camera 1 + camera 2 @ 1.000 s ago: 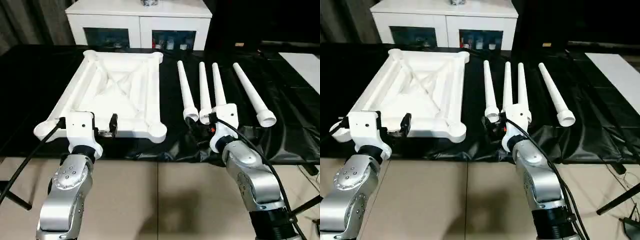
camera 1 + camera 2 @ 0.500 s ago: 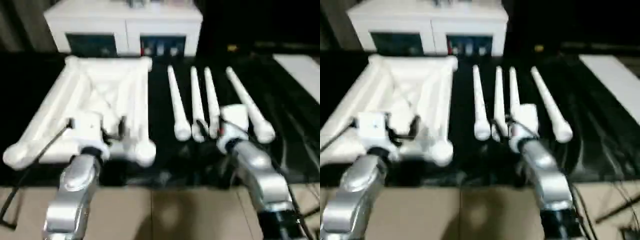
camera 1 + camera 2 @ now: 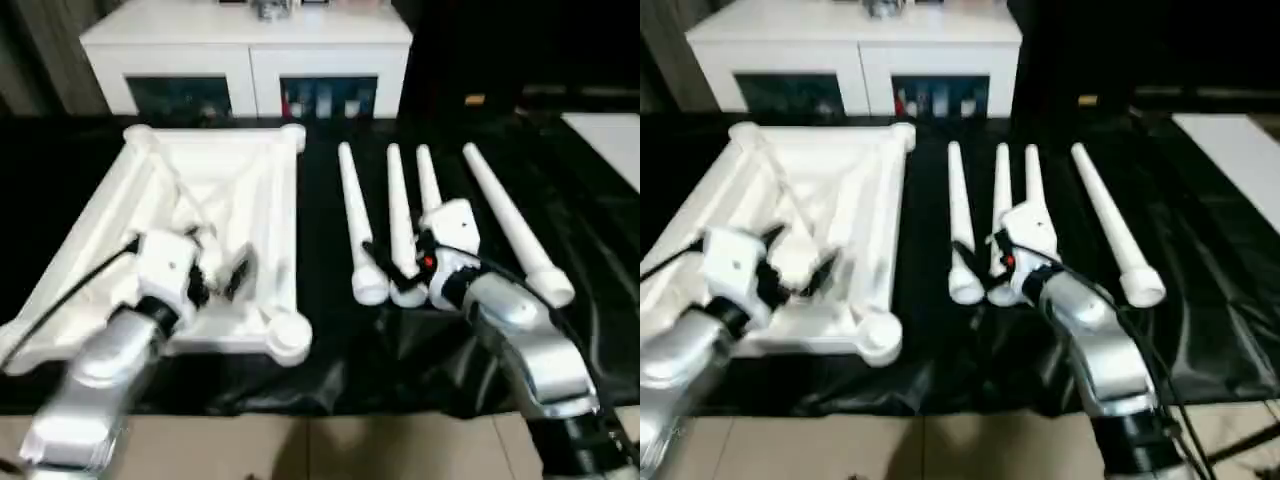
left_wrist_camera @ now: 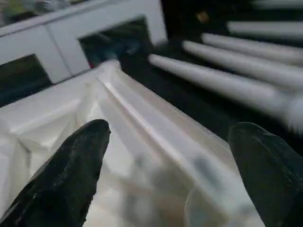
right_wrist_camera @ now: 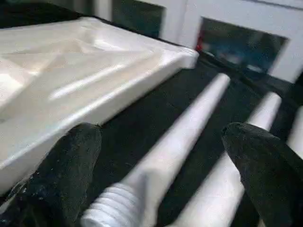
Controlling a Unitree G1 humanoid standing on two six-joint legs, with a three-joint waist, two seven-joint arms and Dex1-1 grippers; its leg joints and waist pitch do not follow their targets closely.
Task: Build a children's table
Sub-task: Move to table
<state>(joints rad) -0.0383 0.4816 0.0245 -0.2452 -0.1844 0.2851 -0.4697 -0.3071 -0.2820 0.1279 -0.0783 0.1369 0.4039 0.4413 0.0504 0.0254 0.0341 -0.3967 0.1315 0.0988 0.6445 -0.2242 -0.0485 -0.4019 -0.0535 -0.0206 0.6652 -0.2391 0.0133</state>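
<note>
The children's table lies in parts on black cloth. Its white tabletop (image 3: pixel 215 190) rests ribbed side up on the left. To its right lie the white legs (image 3: pixel 353 215) side by side, threaded ends towards me. My left gripper (image 4: pixel 170 156) hangs open over the tabletop's inside, near the front corner socket (image 3: pixel 288 335), its black fingers (image 4: pixel 66 175) left of the right rim. My right gripper (image 5: pixel 161 161) is open low over the near ends of the legs. The second-from-left leg's threaded end (image 5: pixel 113 210) lies between its fingers (image 5: pixel 64 175). Neither gripper holds anything.
A white cabinet (image 3: pixel 250 55) with dark glass doors stands behind the work surface. The black cloth (image 3: pixel 330 370) hangs wrinkled over the front edge, with beige floor below. A white panel (image 3: pixel 612 140) lies at the far right.
The camera has tilted. Both arms have reached forward: the left gripper from the tabletop's near edge to over its inside, the right gripper further over the legs' near ends. Both stayed open.
</note>
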